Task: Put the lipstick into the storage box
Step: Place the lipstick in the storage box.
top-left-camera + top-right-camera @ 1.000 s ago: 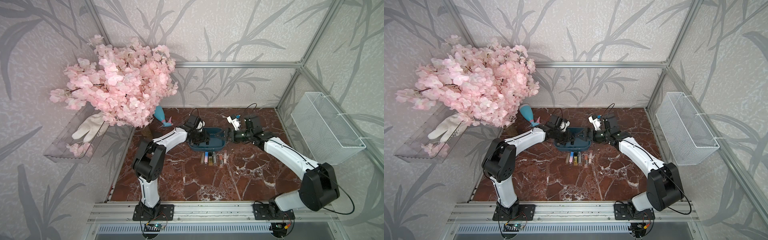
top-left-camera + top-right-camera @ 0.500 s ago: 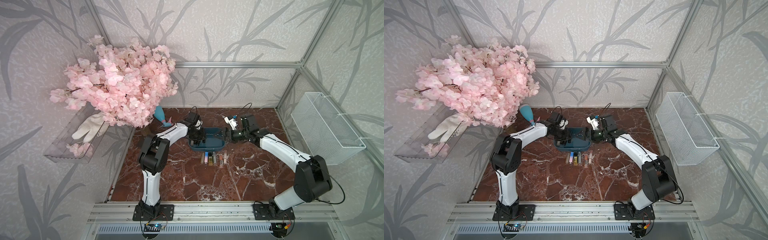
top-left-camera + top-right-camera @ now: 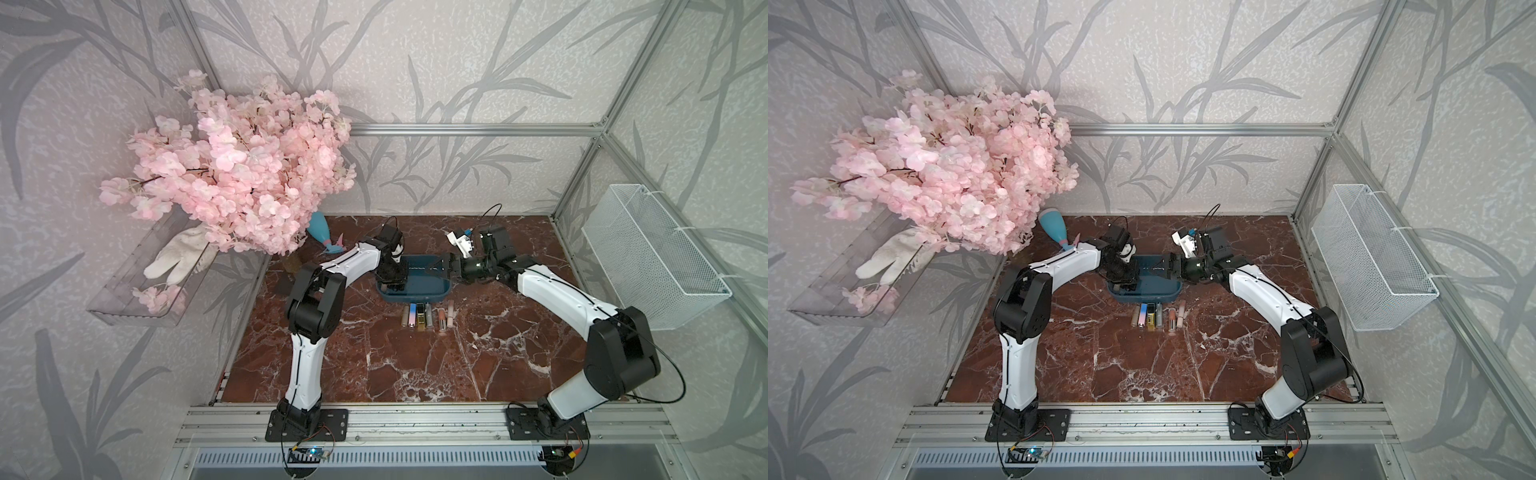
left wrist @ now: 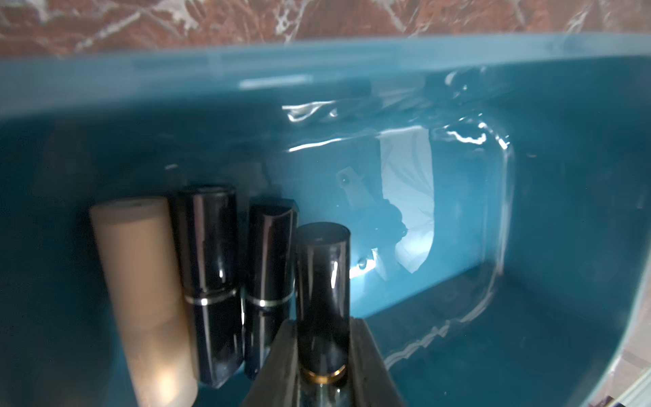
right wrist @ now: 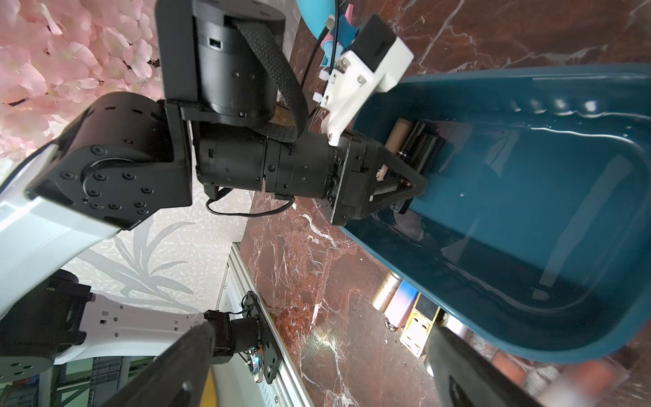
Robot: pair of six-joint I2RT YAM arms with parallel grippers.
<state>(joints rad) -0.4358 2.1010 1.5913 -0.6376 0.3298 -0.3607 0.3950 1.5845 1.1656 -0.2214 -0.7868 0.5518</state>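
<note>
A: State of left gripper [image 4: 322, 338]?
B: Clamped on black lipstick [image 4: 322, 275], inside storage box [image 4: 317, 56]. Long axis is run straight out from jaws, crosswise to box.
A: Room?
B: Just beside jaws, one side: three lipsticks [image 4: 208, 275], laid parallel. Opp. side: bare floor to end wall. Long wall ahead.
A: And right gripper [image 5: 322, 329]?
B: Jaws set wide apart, nothing clamped, at box's other end. Past the rim, row of lipsticks [image 3: 426, 316] is laid on table [image 3: 415, 365].

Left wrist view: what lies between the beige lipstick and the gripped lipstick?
Two black silver-banded lipsticks, side by side in the storage box, as the left wrist view shows.

Grey leaf-patterned walls [image 3: 457, 62], red-brown marble tabletop [image 3: 415, 365], aluminium frame [image 3: 469, 129].
</note>
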